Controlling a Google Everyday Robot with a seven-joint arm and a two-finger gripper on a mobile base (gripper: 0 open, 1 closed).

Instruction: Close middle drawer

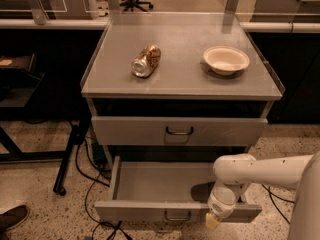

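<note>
The middle drawer (150, 211) is the low grey one near the floor. It stands pulled far out, its inside bare, with a small dark wire handle (177, 216) at the centre of its front panel. My gripper (214, 221) hangs from the white arm (260, 170), which reaches in from the right. It sits at the drawer's front panel, right of the handle, against or just in front of its top edge.
Above is a taller grey drawer (179, 130), pushed in. On the cabinet top (180, 79) lie a can (146, 61) and a white bowl (226, 60). Cables (92, 184) and a stand leg (67, 159) are on the floor at left; a shoe (12, 218) is at bottom left.
</note>
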